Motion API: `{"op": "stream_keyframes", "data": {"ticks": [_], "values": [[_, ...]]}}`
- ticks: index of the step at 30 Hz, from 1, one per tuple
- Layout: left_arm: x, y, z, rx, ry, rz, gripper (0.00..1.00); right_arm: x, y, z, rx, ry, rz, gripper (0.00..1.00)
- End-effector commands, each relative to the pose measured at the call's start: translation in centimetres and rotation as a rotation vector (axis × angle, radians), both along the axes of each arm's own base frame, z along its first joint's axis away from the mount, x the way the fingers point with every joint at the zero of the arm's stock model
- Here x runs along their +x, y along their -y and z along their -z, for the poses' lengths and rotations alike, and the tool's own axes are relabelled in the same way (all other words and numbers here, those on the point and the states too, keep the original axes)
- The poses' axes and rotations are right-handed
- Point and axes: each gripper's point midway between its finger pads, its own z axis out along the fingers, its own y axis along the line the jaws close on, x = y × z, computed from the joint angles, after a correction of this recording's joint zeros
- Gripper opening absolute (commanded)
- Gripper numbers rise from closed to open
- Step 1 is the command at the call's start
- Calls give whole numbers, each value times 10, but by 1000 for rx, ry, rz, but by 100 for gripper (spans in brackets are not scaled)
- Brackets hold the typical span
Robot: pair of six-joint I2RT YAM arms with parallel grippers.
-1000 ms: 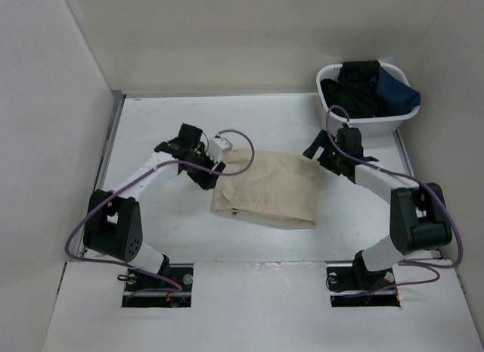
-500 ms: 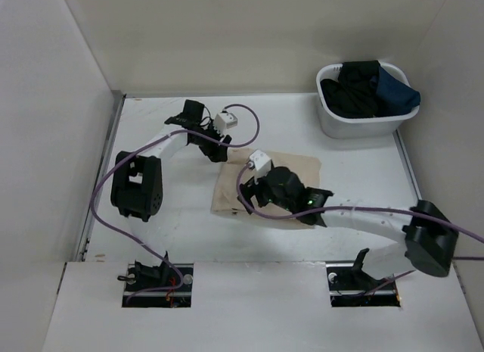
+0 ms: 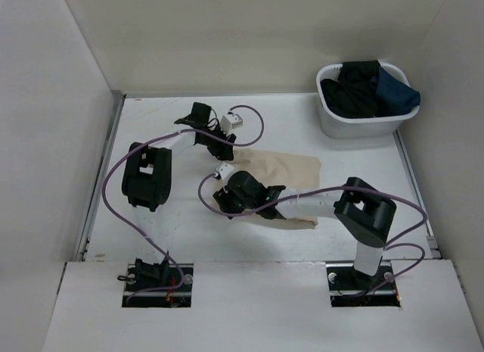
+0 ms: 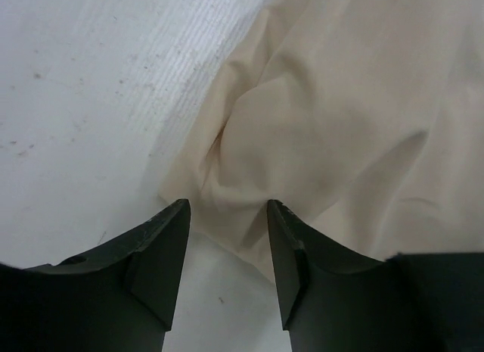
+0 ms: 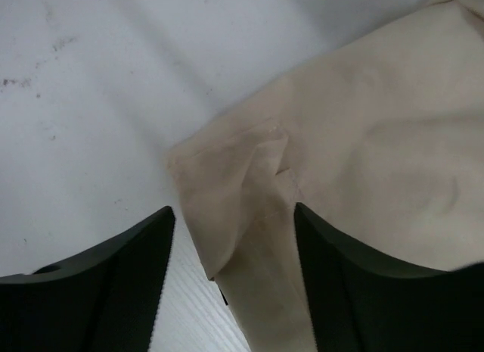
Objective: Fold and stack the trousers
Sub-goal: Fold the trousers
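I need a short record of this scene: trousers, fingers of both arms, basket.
trousers: beige, folded, flat on the table
left fingers: open, at the trousers' far left corner
right fingers: open, at their near left corner
basket: far right corner, holds dark garments
grasp: none yet

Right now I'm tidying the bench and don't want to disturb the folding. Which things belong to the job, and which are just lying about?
Part of the job:
- beige trousers, flat on the table
- left gripper, open at a trouser corner
- right gripper, open at another corner

Just lying about:
- white basket
- dark garments piled in it
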Motion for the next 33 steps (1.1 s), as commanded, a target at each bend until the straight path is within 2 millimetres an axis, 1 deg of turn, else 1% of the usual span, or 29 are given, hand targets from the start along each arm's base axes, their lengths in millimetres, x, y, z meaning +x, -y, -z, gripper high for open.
{"op": "stream_keyframes", "data": {"ticks": [1,3,4,6,7,9,10,13,15,16,19,21,23,25,26,27,28,29,30,31,33], "values": [[1,12,5,-24,-7,33,38,-9,-14,7,2,-51,-27,62],[-2,14,15,-6,-30,26,22,-12,-13,15,-21,-63,-30,55],[-1,13,20,17,-34,13,15,-14,-13,18,-27,-65,-34,49],[3,12,27,69,-18,-15,4,-15,-11,21,-41,-66,-38,33],[7,10,30,96,-5,-33,0,-16,-10,21,-43,-69,-39,24],[21,5,30,138,39,-96,0,-20,-7,22,-49,-72,-48,6],[30,2,28,153,62,-131,0,-23,-5,21,-50,-68,-60,1],[49,-4,17,164,103,-202,0,-47,-7,20,-54,-71,-164,0],[57,-5,9,154,113,-233,0,-64,-12,16,-42,-83,-236,0],[60,-5,5,150,118,-242,0,-68,-12,15,-39,-89,-255,0],[69,-9,-3,148,132,-274,0,-76,-12,14,-41,-94,-316,0],[71,-10,-3,148,131,-282,0,-80,-10,14,-46,-98,-341,0],[69,-10,-2,155,129,-274,0,-81,-11,13,-49,-99,-354,0],[65,-11,2,166,121,-263,2,-80,-11,12,-57,-89,-365,0],[63,-11,4,169,118,-260,4,-80,-11,12,-63,-83,-374,4],[61,-11,5,166,114,-257,7,-80,-11,11,-67,-80,-378,15],[59,-12,3,162,111,-257,12,-80,-11,11,-70,-80,-380,36],[57,-12,2,158,111,-256,19,-78,-10,10,-69,-79,-377,48],[55,-13,-3,153,112,-258,28,-75,-9,6,-59,-75,-365,66],[53,-14,-8,149,118,-260,37,-70,-6,-2,-44,-68,-345,100],[49,-17,-22,138,136,-270,51,-59,2,-25,6,-51,-293,100]]}}
